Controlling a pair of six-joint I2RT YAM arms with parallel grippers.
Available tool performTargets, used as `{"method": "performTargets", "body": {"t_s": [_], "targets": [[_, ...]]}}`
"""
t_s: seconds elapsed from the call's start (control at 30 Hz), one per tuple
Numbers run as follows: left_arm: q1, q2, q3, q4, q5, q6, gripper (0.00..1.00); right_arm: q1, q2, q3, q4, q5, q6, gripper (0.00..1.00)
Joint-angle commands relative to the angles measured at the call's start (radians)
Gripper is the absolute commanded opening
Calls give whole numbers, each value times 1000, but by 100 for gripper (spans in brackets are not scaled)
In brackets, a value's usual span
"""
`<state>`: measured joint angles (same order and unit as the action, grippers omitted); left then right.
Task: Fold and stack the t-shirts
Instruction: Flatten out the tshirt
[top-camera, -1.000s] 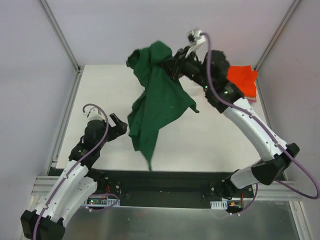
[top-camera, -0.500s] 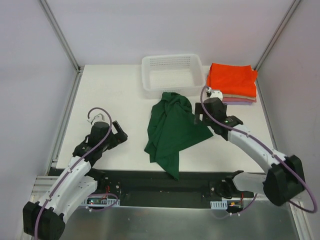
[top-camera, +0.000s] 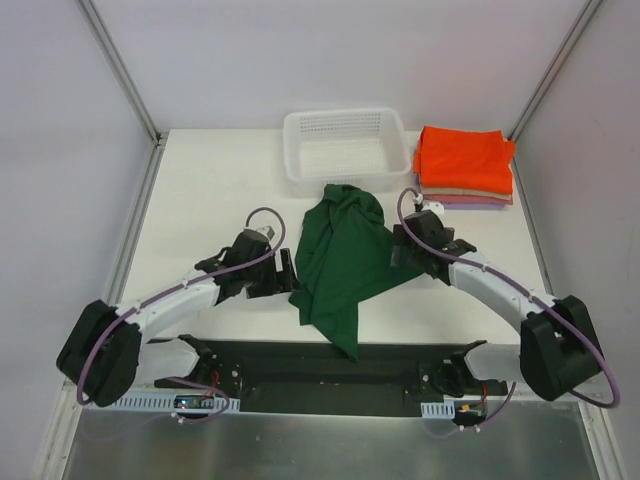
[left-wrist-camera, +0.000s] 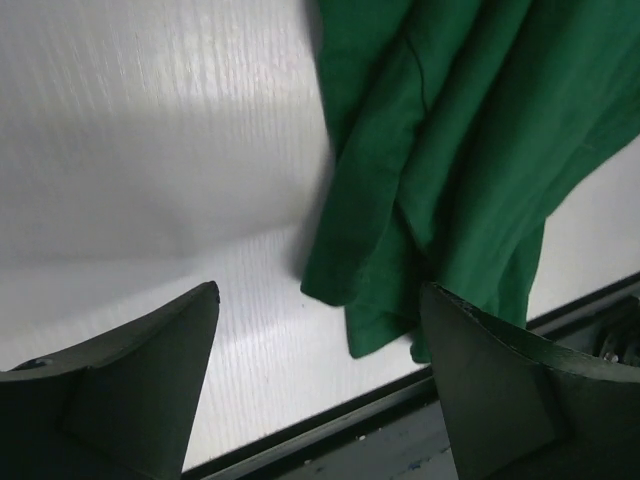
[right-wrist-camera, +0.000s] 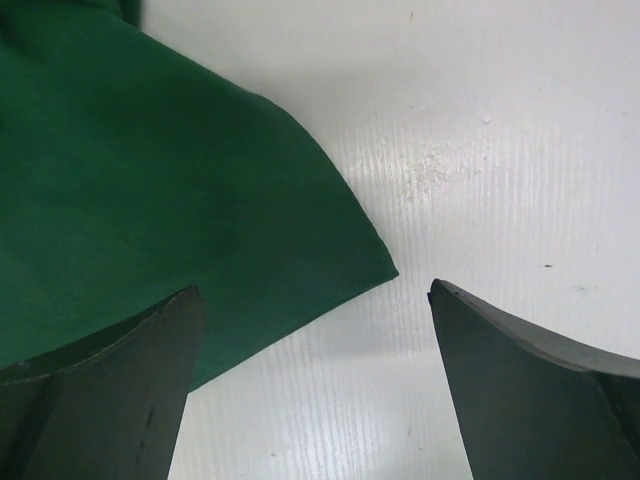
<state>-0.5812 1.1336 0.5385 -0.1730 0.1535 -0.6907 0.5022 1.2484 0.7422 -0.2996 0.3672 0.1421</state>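
Note:
A dark green t-shirt (top-camera: 345, 262) lies crumpled and unfolded on the white table, its lower tip hanging over the near edge. My left gripper (top-camera: 286, 272) stands open at the shirt's left edge; in the left wrist view the green cloth (left-wrist-camera: 450, 150) fills the upper right and nothing sits between the fingers (left-wrist-camera: 130, 385). At the shirt's right corner my right gripper (top-camera: 400, 250) is open, and that corner (right-wrist-camera: 150, 200) lies flat by the right finger. Folded t-shirts (top-camera: 463, 160) are stacked at the back right, orange on top, tan and lilac below.
A white mesh basket (top-camera: 345, 128) stands at the back centre, just beyond the green shirt's top. The table's near edge with its black rail (left-wrist-camera: 400, 425) runs right below the left gripper. Metal frame posts (top-camera: 120, 70) rise at the back corners.
The right gripper let the lifted green shirt go; it dropped onto the table and the right arm came down beside it. The left arm swung right to the shirt's left edge.

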Motion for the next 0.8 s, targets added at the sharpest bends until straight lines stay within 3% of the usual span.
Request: {"method": "performTargets", "body": {"t_s": [0.0,0.1,0.23,0.3,0.5,0.63,0.77], "targets": [[-15,124,81,43,-5,8,77,-34,81,42,-1,-40,37,96],[-37,207,116,43,7,17,69,-50,124,48,14,-59,45,97],[-63,294,161,41,24,34,47,-57,189,65,36,-94,47,98],[-65,322,173,41,27,37,42,-56,226,82,33,-94,45,99],[-65,384,207,26,-40,40,3,-57,284,111,-21,-83,57,93],[-63,388,251,-55,-198,31,0,-57,312,109,-59,-82,92,88],[-52,382,296,-126,-333,33,0,-59,362,121,-96,-51,128,68]]}}
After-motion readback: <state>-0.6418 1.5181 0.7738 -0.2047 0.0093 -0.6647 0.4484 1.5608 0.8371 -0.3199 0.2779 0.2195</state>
